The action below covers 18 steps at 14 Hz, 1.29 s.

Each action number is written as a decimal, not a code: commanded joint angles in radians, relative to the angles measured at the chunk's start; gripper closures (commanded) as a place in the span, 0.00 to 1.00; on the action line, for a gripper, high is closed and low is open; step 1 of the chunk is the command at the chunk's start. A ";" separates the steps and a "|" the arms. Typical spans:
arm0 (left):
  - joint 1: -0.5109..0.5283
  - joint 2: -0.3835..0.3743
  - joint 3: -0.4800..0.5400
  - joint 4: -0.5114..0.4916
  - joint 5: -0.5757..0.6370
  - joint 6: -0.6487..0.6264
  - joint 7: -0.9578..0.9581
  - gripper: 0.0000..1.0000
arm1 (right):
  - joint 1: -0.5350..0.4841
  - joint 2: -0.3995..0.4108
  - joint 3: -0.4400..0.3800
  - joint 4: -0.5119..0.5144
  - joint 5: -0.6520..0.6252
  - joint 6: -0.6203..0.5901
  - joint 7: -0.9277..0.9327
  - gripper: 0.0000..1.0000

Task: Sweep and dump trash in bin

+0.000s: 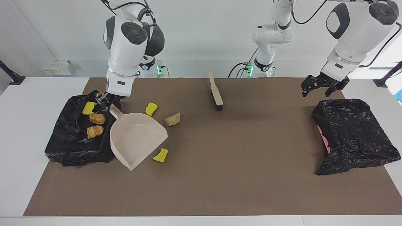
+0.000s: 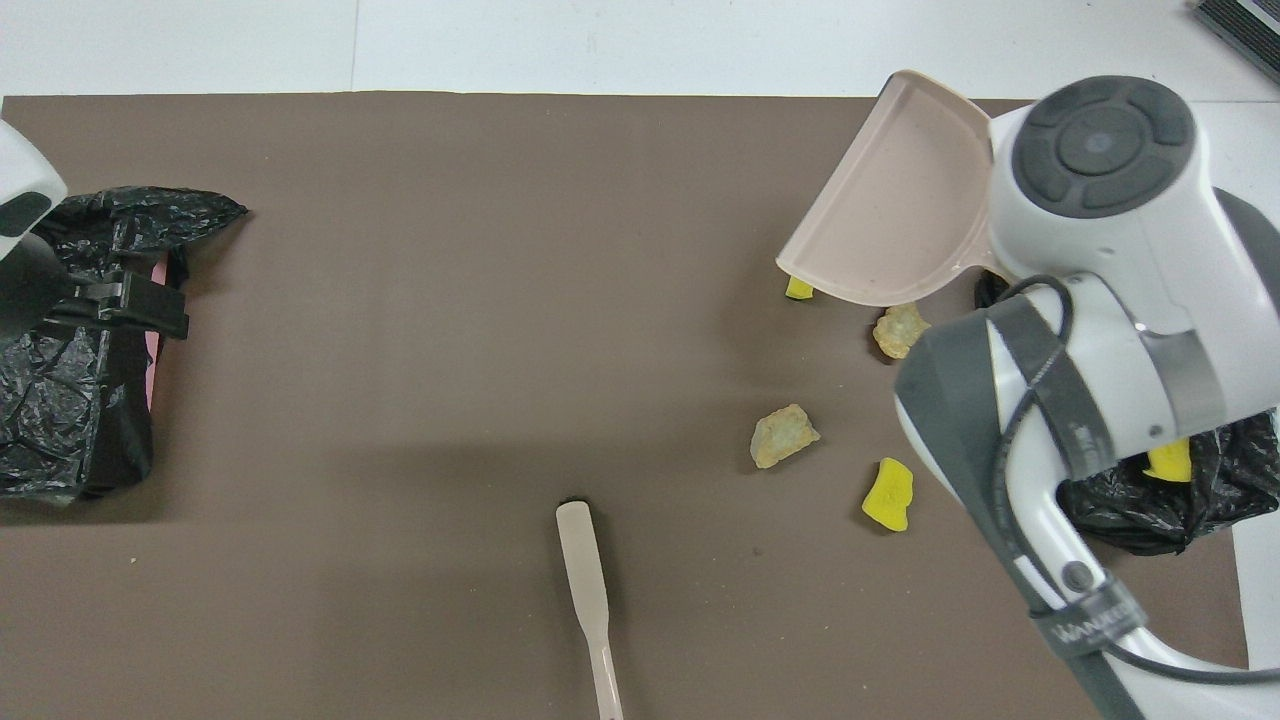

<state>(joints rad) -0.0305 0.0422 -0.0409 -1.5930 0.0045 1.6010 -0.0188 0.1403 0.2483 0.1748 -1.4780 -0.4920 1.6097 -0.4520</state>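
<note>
Black plastic lines the bin [image 1: 73, 138] at the right arm's end; a yellow sponge piece [image 1: 89, 107] and two bread chunks [image 1: 97, 118] lie in it. The right gripper [image 1: 105, 102] clasps the beige dustpan [image 1: 135, 136] by its handle; more scraps [image 1: 172, 120] lie beside it. The left gripper [image 1: 323, 86] hangs spread over the other bin [image 1: 355, 135].

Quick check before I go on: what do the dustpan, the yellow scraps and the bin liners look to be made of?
The dustpan, held by the right gripper, looks like smooth, matte beige moulded plastic with a raised rim. The yellow scraps look like sponge foam: bright, dull-surfaced, soft-edged. The bin liners look like thin glossy black plastic film, crinkled and catching glints of light.
</note>
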 commanded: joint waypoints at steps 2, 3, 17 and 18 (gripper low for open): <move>-0.017 0.001 0.004 0.008 -0.008 0.007 -0.021 0.00 | 0.064 0.245 0.000 0.345 0.142 -0.123 0.261 1.00; -0.017 0.001 0.004 0.008 -0.008 0.007 -0.021 0.00 | 0.090 0.287 -0.001 0.379 0.170 -0.132 0.360 1.00; -0.014 0.001 0.006 0.010 -0.008 0.011 -0.027 0.00 | 0.358 0.537 -0.003 0.516 0.497 0.027 1.131 1.00; -0.014 0.001 0.006 0.010 -0.008 0.010 -0.027 0.00 | 0.367 0.539 -0.003 0.515 0.498 0.047 1.142 1.00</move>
<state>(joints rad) -0.0356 0.0422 -0.0434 -1.5930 0.0040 1.6091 -0.0362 0.5040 0.7662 0.1734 -1.0067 -0.0221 1.6411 0.6607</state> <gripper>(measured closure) 0.000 0.683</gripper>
